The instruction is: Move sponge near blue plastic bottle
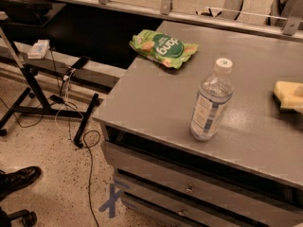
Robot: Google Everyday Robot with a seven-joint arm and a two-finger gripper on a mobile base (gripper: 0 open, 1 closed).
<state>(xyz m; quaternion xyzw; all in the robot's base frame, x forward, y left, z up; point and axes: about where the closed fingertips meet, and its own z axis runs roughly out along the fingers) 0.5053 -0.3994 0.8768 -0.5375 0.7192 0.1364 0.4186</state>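
The sponge (288, 94), a pale yellow block, is held by my gripper low over the grey table (151, 103) at the right edge of the camera view, partly cut off by the frame. The blue plastic bottle (211, 100), clear with a white cap and a pale label, stands upright near the table's front edge, about a hand's width left of the sponge. My gripper is mostly out of view, at the right edge of the frame.
A green snack bag (164, 48) lies at the table's back left. Drawers (189, 189) run under the tabletop. A black stand with cables (42, 103) is on the floor to the left. A shoe (16, 178) is at the bottom left.
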